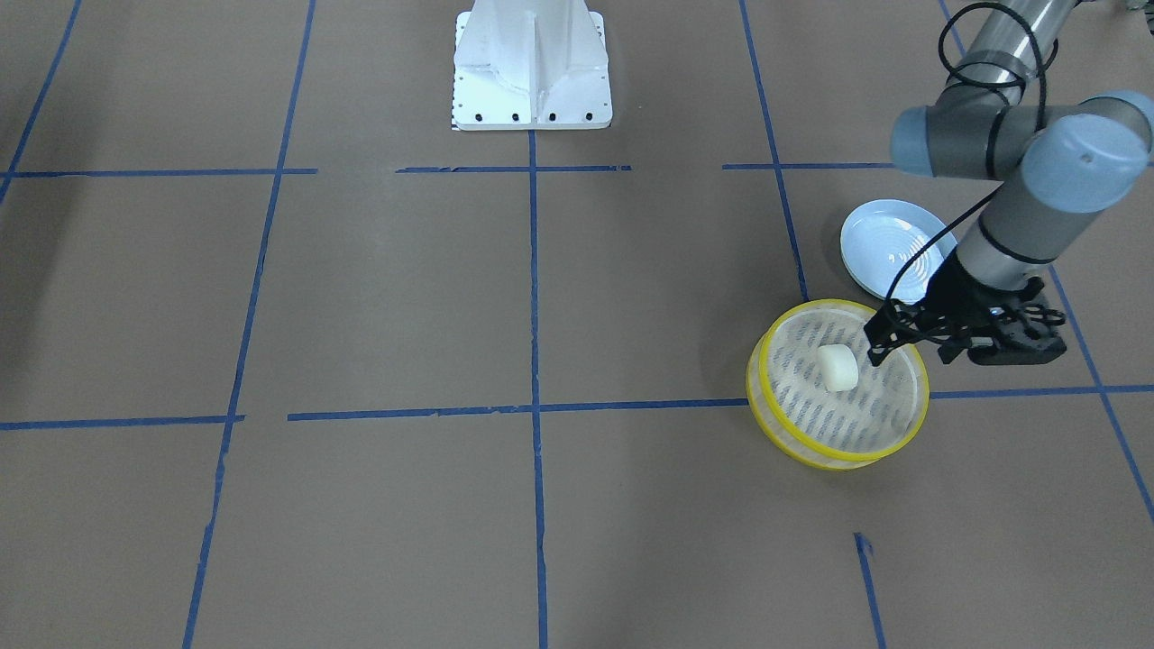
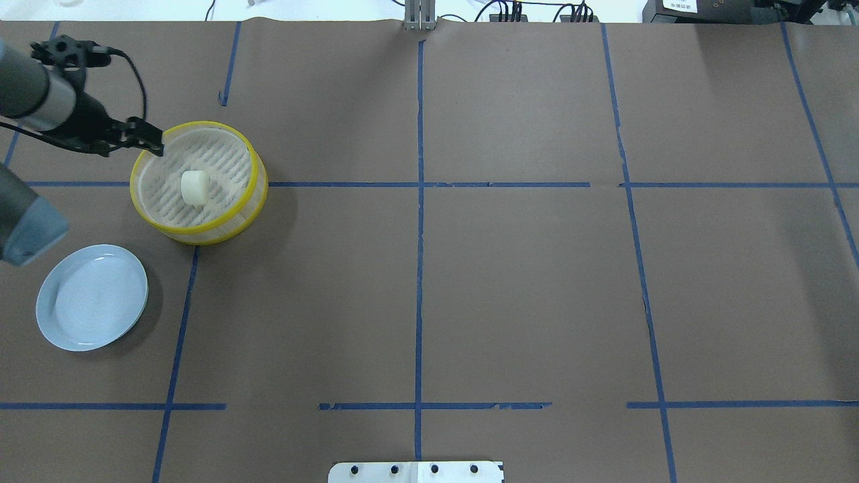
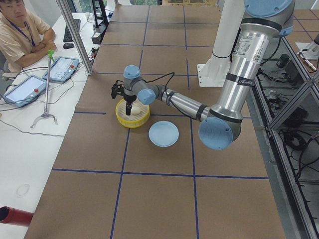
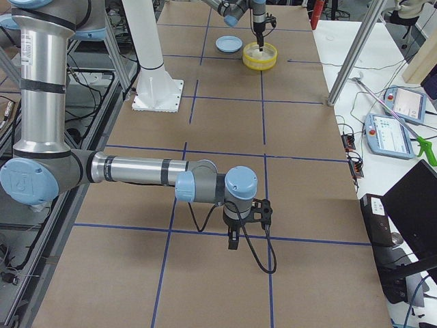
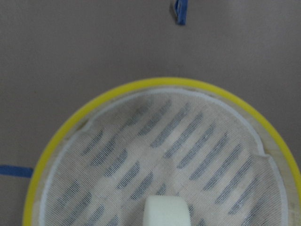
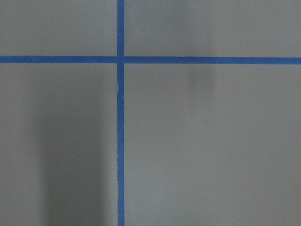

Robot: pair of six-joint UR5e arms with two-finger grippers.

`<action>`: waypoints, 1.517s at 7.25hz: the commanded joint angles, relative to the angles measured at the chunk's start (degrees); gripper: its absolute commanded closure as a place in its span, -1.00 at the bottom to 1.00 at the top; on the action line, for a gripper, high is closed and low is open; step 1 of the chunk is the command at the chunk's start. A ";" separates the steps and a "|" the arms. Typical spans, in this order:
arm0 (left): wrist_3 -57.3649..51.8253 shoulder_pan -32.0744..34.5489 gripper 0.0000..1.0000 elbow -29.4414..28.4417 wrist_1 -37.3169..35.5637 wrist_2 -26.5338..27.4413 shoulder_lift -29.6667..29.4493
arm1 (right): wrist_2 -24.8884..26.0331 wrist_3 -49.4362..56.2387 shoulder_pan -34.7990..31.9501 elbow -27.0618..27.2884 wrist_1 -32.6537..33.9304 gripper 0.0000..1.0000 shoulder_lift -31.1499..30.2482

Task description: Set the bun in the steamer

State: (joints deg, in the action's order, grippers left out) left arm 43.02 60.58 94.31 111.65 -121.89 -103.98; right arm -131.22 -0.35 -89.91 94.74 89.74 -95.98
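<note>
The cream-white bun (image 1: 837,368) lies loose on the slatted floor of the yellow-rimmed steamer (image 1: 811,453), near its middle. It also shows in the overhead view (image 2: 194,187) and at the bottom edge of the left wrist view (image 5: 167,212). My left gripper (image 1: 909,354) hangs over the steamer's rim (image 2: 201,231) on the side toward the blue plate, a little above it. Its jaws look apart and hold nothing. My right gripper (image 4: 233,242) shows only in the exterior right view, low over bare table far from the steamer. I cannot tell whether it is open or shut.
A pale blue ridged plate (image 2: 90,296) lies empty beside the steamer, toward the robot. The white robot base (image 1: 532,72) stands at the table's middle rear. Blue tape lines cross the brown table. An operator (image 3: 20,30) sits at a side desk.
</note>
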 commanded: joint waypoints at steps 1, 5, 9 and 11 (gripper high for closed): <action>-20.88 12.39 -0.98 1.49 0.33 -10.41 10.15 | 0.00 0.00 0.00 0.00 0.00 -1.00 0.00; -44.38 28.52 -0.98 0.34 -8.66 -14.25 19.95 | 0.00 0.00 0.00 0.00 0.00 -1.00 0.00; -45.40 28.62 -0.99 2.80 -20.72 -13.46 18.91 | 0.00 0.00 0.00 0.00 0.00 -1.00 0.00; -45.57 28.71 -0.99 4.29 -24.63 -13.37 18.46 | 0.00 0.00 0.00 0.00 0.00 -1.00 0.00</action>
State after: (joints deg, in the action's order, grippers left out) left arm -2.48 89.22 97.84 88.83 -135.30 -85.27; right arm -131.22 -0.35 -89.91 94.75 89.74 -95.98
